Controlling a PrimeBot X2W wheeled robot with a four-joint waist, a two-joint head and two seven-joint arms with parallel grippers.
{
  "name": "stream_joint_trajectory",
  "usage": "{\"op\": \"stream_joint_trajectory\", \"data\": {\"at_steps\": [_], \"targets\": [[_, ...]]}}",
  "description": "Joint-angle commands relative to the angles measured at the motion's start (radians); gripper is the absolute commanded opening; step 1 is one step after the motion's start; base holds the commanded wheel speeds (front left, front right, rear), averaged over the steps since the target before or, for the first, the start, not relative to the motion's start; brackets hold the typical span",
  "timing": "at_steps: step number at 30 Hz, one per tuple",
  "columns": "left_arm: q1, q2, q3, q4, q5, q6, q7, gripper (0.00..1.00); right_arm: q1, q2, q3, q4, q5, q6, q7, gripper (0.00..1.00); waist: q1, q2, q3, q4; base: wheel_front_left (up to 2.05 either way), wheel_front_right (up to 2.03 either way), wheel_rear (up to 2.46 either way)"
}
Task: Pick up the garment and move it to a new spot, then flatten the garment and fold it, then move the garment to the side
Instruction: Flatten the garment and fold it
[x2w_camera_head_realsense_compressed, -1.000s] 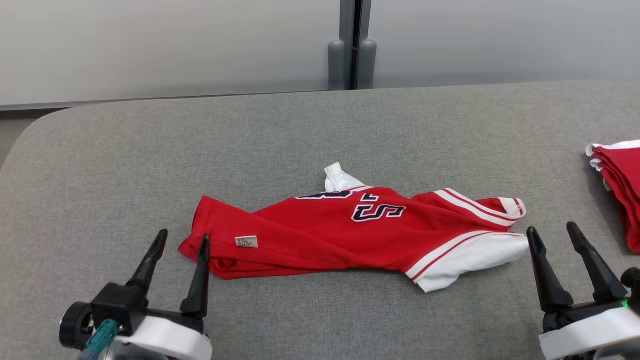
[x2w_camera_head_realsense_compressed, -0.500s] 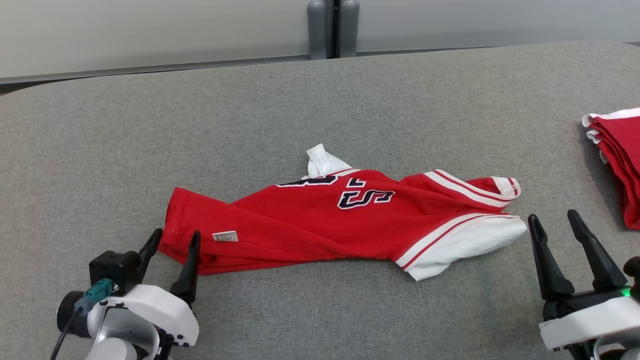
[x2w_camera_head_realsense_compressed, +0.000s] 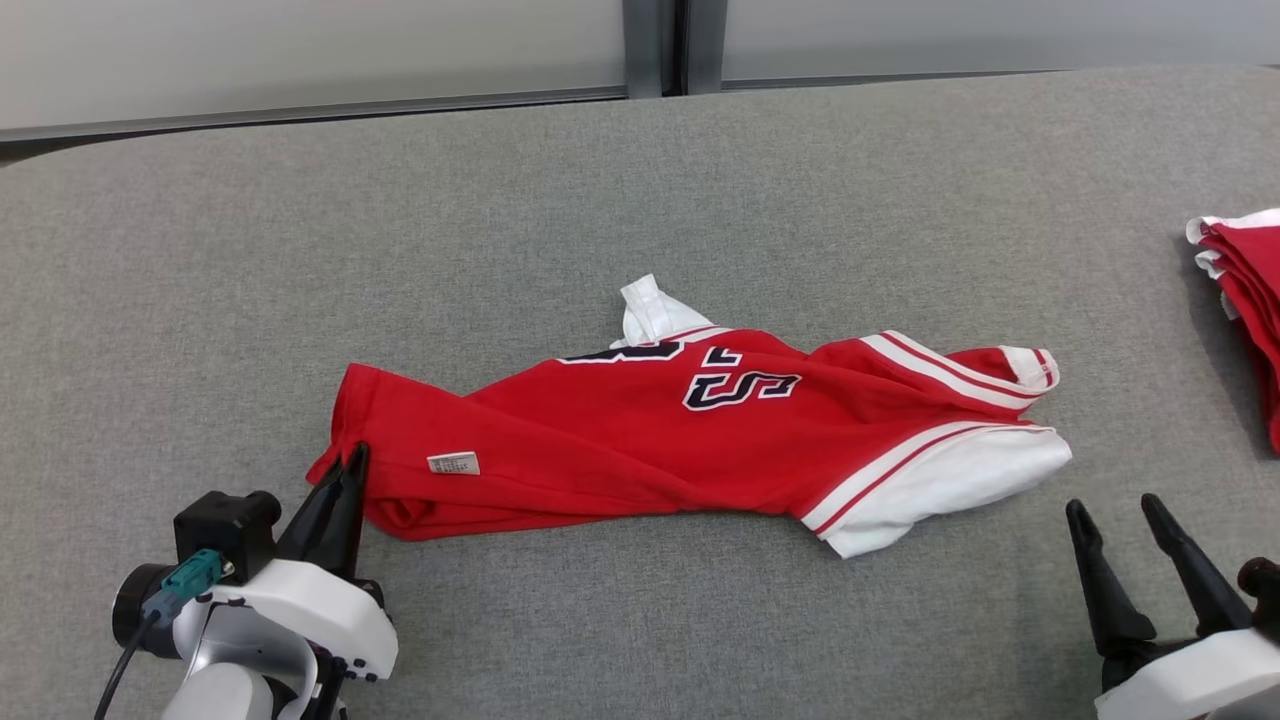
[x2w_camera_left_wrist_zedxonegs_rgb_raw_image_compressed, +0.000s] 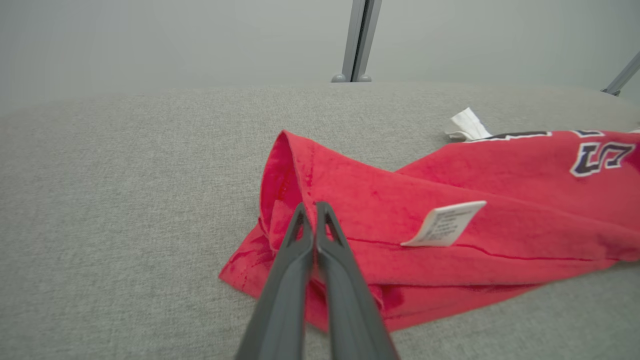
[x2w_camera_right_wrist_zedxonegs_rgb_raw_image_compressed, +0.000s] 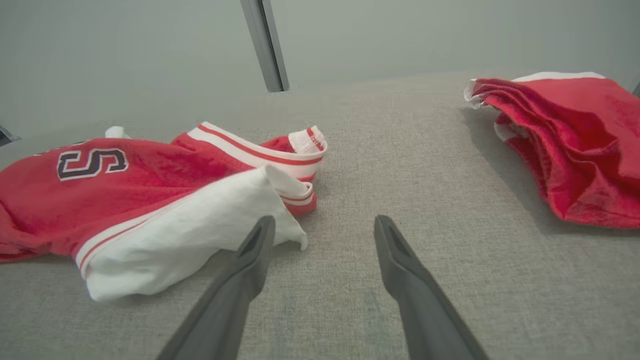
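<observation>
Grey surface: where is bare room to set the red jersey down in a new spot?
Bare: the wide band of grey surface between the red jersey and the far wall, and the left end beyond its hem. Crowded: the right edge, where the folded red pile lies.

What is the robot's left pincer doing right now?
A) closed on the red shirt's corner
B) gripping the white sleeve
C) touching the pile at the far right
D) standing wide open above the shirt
A: the left pincer is pinched shut on a corner of the red shirt.
</observation>
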Motion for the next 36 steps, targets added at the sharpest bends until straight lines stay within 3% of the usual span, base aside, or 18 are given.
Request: {"op": "stream_joint_trajectory", "data": {"at_steps": [1, 14, 16, 17, 27, 36], "targets": [[-0.027, 0.005, 0.001, -0.007, -0.002, 0.002, -0.008, 0.00, -0.002, -0.013, 0.014, 0.021, 0.005, 0.000, 0.003, 1.00, 0.0000, 0.0000, 0.009, 0.005, 0.00, 0.00, 0.00], [-0.057, -0.008, -0.013, -0.003, 0.000, 0.009, -0.032, 0.00, -0.146, -0.090, 0.170, 0.148, 0.008, 0.000, -0.029, 1.00, 0.0000, 0.0000, 0.039, 0.024, 0.00, 0.00, 0.00], [-0.061, -0.010, -0.014, -0.006, -0.001, 0.009, -0.041, 0.00, -0.156, -0.099, 0.184, 0.156, 0.010, 0.000, -0.040, 0.29, 0.0000, 0.0000, 0.036, 0.025, 0.00, 0.00, 0.00], [-0.060, -0.011, -0.015, -0.008, -0.002, 0.009, -0.047, 0.00, -0.159, -0.101, 0.194, 0.156, 0.015, 0.000, -0.045, 0.00, 0.0000, 0.0000, 0.033, 0.025, 0.00, 0.00, 0.00], [-0.036, -0.001, -0.006, -0.061, 0.009, 0.034, -0.080, 0.00, -0.137, -0.127, 0.220, 0.088, 0.041, 0.000, -0.092, 0.00, 0.0000, 0.0000, -0.016, 0.012, 0.00, 0.00, 0.00], [-0.029, 0.025, 0.001, -0.237, 0.048, 0.078, -0.093, 0.00, -0.122, -0.121, 0.131, -0.073, 0.024, 0.000, -0.142, 0.00, 0.0000, 0.0000, -0.078, 0.004, 0.00, 0.00, 0.00]]}}
